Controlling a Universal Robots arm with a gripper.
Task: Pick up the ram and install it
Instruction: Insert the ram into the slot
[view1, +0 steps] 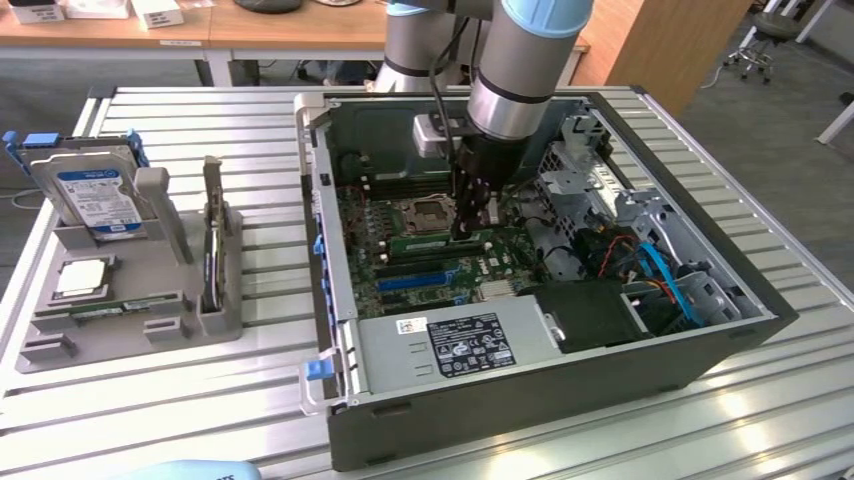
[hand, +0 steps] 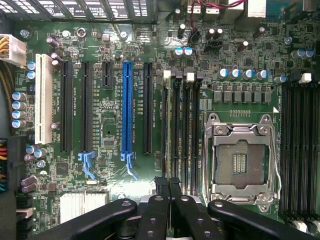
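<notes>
Inside the computer case (view1: 574, 395), the ram (view1: 422, 241) tight between the fingers (hand: 155, 220).

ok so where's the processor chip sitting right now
In the exterior view the processor chip lies in the grey tray at the view's left, outside the computer case, just in front of the upright hard drive.

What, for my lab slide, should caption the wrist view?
Gripper shut on the ram, edge-on among the memory slots beside the empty processor socket.
</notes>
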